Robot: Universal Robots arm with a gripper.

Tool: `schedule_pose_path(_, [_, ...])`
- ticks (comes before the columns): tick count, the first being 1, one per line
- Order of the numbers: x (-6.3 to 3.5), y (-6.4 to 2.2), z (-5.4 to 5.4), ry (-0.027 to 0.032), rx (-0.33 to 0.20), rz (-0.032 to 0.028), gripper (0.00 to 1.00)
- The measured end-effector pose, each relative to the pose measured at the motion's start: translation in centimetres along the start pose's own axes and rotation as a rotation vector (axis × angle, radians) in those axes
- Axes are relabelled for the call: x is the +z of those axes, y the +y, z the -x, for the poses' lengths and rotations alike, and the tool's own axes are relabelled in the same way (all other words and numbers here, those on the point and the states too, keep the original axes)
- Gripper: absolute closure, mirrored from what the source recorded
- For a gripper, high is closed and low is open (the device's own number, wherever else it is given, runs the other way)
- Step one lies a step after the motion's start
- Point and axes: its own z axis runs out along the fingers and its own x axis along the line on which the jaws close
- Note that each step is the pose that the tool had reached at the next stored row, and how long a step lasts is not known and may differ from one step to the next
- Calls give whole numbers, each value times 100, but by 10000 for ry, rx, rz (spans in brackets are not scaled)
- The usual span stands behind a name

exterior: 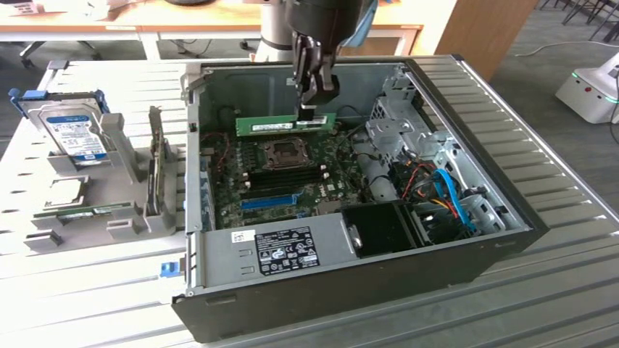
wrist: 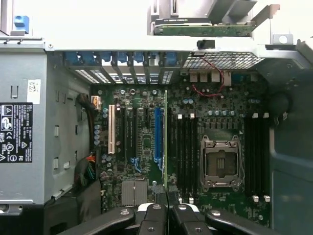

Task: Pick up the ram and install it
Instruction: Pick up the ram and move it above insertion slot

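Observation:
The ram [exterior: 280, 125] is a long green stick with a pale label. It hangs level over the motherboard [exterior: 280, 177] inside the open computer case [exterior: 483, 181]. My gripper [exterior: 312, 110] comes down from above and is shut on the stick near its end toward the exterior view's right. In the wrist view the ram [wrist: 166, 137] shows edge-on as a thin green line running out from my gripper [wrist: 167, 197]. There it lies over the board beside the black memory slots [wrist: 186, 152] and near the CPU socket [wrist: 221, 164].
On the exterior view's left, a grey rack [exterior: 159, 181] holds a silver hard drive [exterior: 77, 134] and another green stick [exterior: 94, 212]. The case also holds a power supply [exterior: 280, 250], a drive cage [exterior: 396, 123] and coloured cables [exterior: 440, 196].

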Motion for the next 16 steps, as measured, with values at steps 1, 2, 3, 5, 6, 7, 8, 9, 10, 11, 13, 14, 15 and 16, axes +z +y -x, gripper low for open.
schedule_pose_path(1, [1, 0, 18, -1, 0, 0, 88])
schedule_pose_path(2, [2, 1, 35, -1, 0, 0, 88])
schedule_pose_path(3, [2, 1, 53, 0, -1, 0, 88])
schedule_pose_path(5, [3, 2, 96, 1, 0, 0, 88])
schedule_pose_path(6, [4, 2, 117, 0, 0, 0, 88])
schedule_pose_path(7, [5, 3, 138, 0, 0, 0, 88])
schedule_pose_path(8, [6, 3, 159, -1, 0, -1, 88])
schedule_pose_path(9, [6, 3, 180, 0, -1, 0, 88])
schedule_pose_path(10, [7, 4, 200, -1, 0, 0, 88])
schedule_pose_path(11, [6, 4, 215, 2, 0, 1, 88])
schedule_pose_path(13, [7, 4, 233, 0, 0, 0, 88])
schedule_pose_path(14, [7, 4, 237, 1, -1, 0, 88])
schedule_pose_path(15, [7, 4, 237, 0, -2, 0, 88])
schedule_pose_path(16, [7, 4, 237, 0, -2, 0, 88])
